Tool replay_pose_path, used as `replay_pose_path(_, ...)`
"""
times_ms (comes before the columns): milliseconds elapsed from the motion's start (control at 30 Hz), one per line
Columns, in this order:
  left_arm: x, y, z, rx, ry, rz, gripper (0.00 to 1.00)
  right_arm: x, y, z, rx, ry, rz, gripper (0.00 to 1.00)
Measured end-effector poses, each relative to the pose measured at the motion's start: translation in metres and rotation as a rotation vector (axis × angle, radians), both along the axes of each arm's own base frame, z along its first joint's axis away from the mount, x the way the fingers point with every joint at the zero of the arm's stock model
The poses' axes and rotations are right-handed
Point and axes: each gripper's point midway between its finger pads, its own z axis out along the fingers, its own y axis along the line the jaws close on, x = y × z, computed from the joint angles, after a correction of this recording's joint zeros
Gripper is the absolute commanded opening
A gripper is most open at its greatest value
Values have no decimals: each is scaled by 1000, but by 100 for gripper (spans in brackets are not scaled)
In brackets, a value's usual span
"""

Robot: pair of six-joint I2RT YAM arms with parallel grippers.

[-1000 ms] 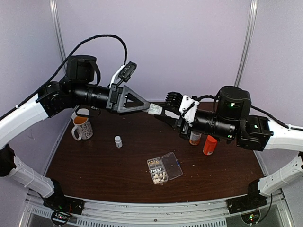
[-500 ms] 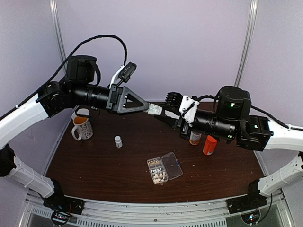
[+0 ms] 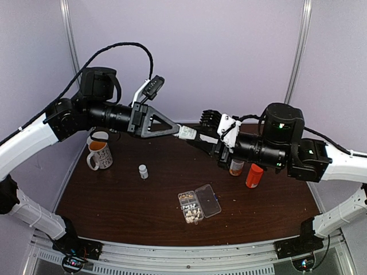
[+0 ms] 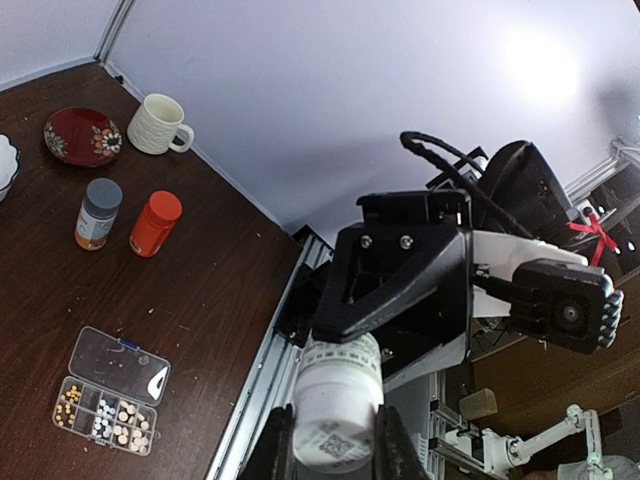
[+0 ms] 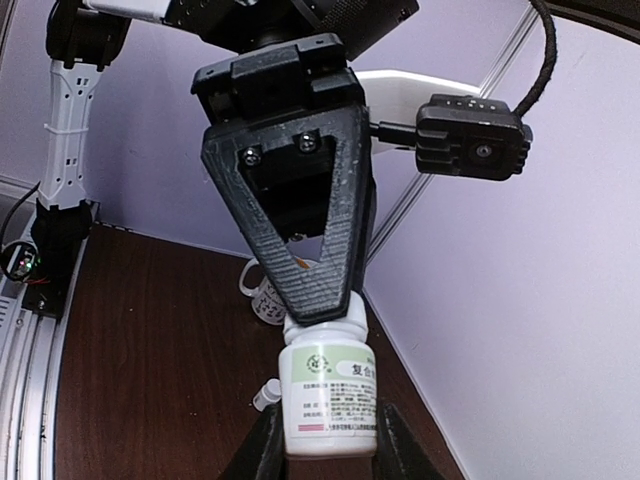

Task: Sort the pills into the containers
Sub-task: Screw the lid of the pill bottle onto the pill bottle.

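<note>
Top external view: both arms are raised and meet mid-air over the back of the desk (image 3: 126,200), with one white bottle (image 3: 187,133) bridged sideways between them. Right claw (image 5: 325,445) is closed narrow on the labelled body. Left claw (image 4: 330,450) is pinched in on the opposite, cap end, its fingers (image 4: 275,450) flush to the bottle's sides. Looks like a cap-off step, so nothing is being poured at this moment.

Box (image 3: 208,200) lies flat on the desk near the front, lid swung open, well below the bottle and apart from it. Pills (image 3: 192,213) already show as pale clusters in its cells.

Risks:
- Bottle lies roughly level. If the cap comes off in this pose, the contents could run out and scatter on the dark desk far from the box. It needs tilting mouth-up first.
- Both grips are at the ends only. A twist could spin the smooth body in the right claw instead of loosening the cap.
- If either claw slips, the bottle drops from height and may hit the box and jolt sorted pills out of their cells.
- Bottle is opaque, so I cannot tell how full it is.
- Orange bottle (image 3: 253,175) sits under the right arm and could be knocked on the way down.
</note>
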Motion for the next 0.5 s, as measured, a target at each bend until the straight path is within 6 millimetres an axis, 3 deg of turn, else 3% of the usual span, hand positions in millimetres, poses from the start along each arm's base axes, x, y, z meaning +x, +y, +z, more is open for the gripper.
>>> replay_pose_path(233, -3, 0, 2, -9, -106, -44, 0, -7, 2, 3, 39, 119, 59, 0)
replay_pose_path(500, -14, -1, 22, -83, -361, -137, 0, -16, 2, 21, 127, 354, 153, 0)
